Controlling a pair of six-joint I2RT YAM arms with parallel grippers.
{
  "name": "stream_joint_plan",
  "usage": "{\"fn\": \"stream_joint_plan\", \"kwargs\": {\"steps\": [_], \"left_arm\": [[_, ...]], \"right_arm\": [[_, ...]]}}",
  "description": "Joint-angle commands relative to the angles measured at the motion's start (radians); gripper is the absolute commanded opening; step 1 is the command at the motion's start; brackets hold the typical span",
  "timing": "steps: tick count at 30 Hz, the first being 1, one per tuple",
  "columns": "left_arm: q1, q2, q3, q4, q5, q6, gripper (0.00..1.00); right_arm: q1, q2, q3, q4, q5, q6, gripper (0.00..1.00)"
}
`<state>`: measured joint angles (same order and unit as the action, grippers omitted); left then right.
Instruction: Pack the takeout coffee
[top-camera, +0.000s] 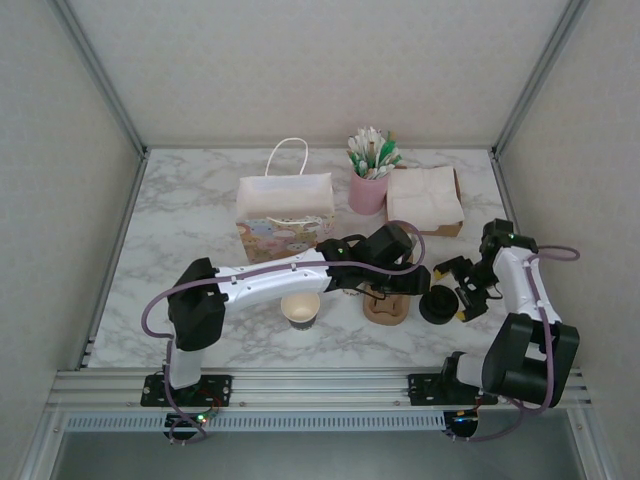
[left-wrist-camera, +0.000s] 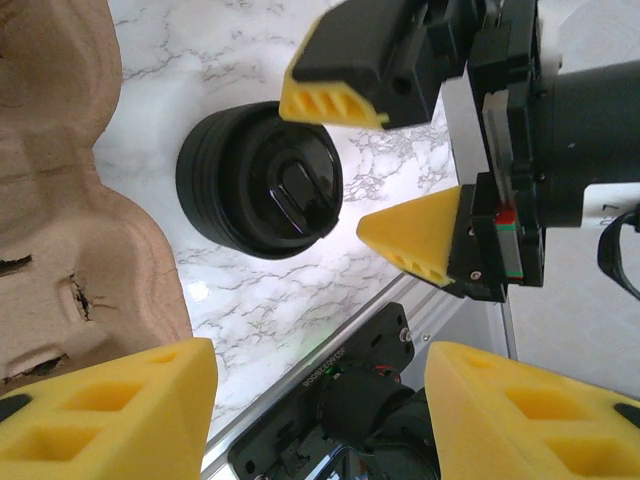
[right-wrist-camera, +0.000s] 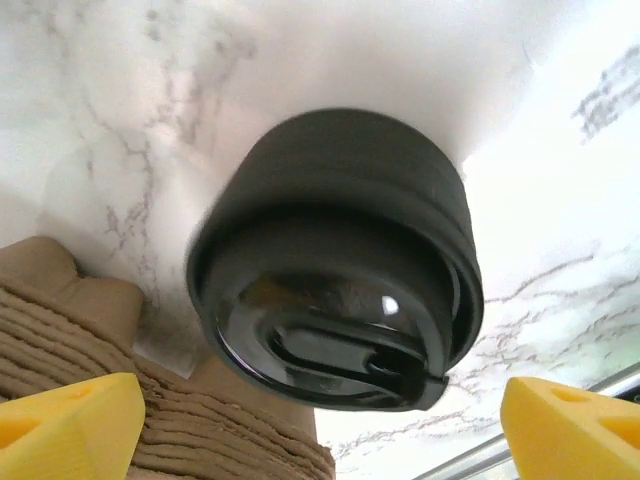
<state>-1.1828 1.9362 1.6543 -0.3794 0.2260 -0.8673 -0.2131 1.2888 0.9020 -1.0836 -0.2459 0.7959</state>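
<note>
The takeout coffee (top-camera: 300, 309) is a small cream paper cup with a tan inside, standing lidless near the table's front edge, under my left forearm. My left gripper (top-camera: 378, 288) hangs over the cardboard cup carrier (top-camera: 386, 307), well to the right of the cup. Its yellow fingers (left-wrist-camera: 110, 410) stand apart with nothing between them, so the left gripper (left-wrist-camera: 320, 400) is open. A stack of black lids (top-camera: 437, 305) sits right of the carrier. My right gripper (top-camera: 452, 292) is open around it, its fingers (left-wrist-camera: 420, 245) wide of the lids (left-wrist-camera: 260, 180). The lids (right-wrist-camera: 335, 270) fill the space ahead of the right gripper (right-wrist-camera: 322, 410).
A pastel paper gift bag (top-camera: 285, 215) with white handles stands at the back. To its right are a pink cup of utensils (top-camera: 368, 185) and a box of napkins (top-camera: 425, 198). Stacked brown carriers (right-wrist-camera: 200, 430) lie beside the lids. The metal rail (top-camera: 320, 385) runs along the near edge.
</note>
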Motion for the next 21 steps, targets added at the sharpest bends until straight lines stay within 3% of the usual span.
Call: {"fn": "stream_joint_plan", "kwargs": {"steps": [1, 9, 21], "left_arm": [[-0.006, -0.034, 0.022, -0.017, -0.024, 0.013, 0.57], [-0.006, -0.043, 0.014, -0.012, -0.031, 0.013, 0.57], [-0.005, -0.057, 0.003, -0.021, -0.044, 0.019, 0.58]], "right_arm": [[0.010, -0.023, 0.025, -0.029, 0.076, -0.061, 0.99], [0.010, -0.047, -0.072, 0.063, 0.013, -0.037, 0.99], [0.011, -0.005, -0.126, 0.131, 0.014, -0.028, 0.99]]}}
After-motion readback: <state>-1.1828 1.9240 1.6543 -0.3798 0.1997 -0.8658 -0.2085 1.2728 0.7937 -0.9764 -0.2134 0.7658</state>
